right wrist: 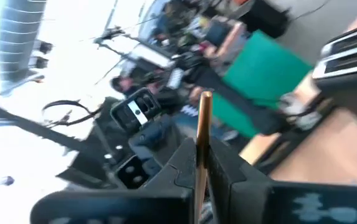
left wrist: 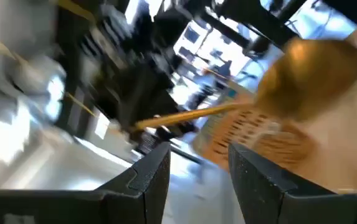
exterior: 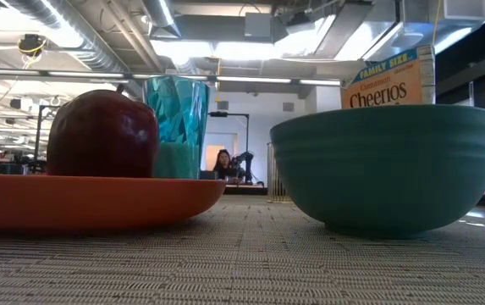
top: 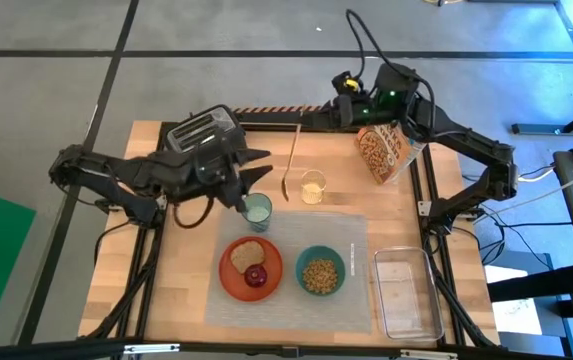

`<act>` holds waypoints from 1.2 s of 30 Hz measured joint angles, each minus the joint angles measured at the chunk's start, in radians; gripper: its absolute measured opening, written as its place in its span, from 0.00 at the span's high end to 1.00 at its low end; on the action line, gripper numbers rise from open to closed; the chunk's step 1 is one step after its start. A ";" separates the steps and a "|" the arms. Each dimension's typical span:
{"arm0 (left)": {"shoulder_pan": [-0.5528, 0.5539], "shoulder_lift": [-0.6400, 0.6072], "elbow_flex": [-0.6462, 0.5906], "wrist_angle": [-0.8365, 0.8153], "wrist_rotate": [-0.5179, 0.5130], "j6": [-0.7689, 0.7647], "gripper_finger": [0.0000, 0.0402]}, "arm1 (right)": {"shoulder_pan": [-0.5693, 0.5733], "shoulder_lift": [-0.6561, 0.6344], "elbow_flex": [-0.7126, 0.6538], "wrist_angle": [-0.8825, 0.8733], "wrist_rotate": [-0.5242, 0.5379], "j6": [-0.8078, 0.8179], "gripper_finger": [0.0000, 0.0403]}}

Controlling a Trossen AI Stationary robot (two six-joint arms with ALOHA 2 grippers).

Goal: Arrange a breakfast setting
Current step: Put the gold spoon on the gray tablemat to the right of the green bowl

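Wooden table point(top: 181, 280) has a grey placemat point(top: 286, 300) laid out front and center, a black toaster point(top: 203, 131) toward the back left, a gold spoon point(top: 290, 160) mid-back, and a clear tub point(top: 407, 292) just right of the mat.

The left arm reaches in from the left side, and its gripper point(top: 249, 196) has its fingers point(left wrist: 147, 177) apart. The right arm bends at the back right, its gripper point(right wrist: 204, 163) pinched closed.
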 joint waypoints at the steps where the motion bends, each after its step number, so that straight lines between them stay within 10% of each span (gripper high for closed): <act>1: -0.007 -0.001 0.000 0.023 -0.005 0.071 0.61 | 0.000 0.000 0.000 0.012 -0.019 0.022 0.99; 18: 0.059 0.113 0.000 0.204 0.182 0.645 0.61 | 0.015 0.008 0.000 0.030 -0.055 0.115 0.98; 27: 0.086 0.126 0.000 0.297 0.280 0.649 0.65 | 0.015 0.009 0.000 0.054 -0.020 0.121 0.97; 36: 0.112 0.125 0.000 0.292 0.266 0.588 0.93 | 0.014 0.009 0.000 0.050 0.016 0.126 0.97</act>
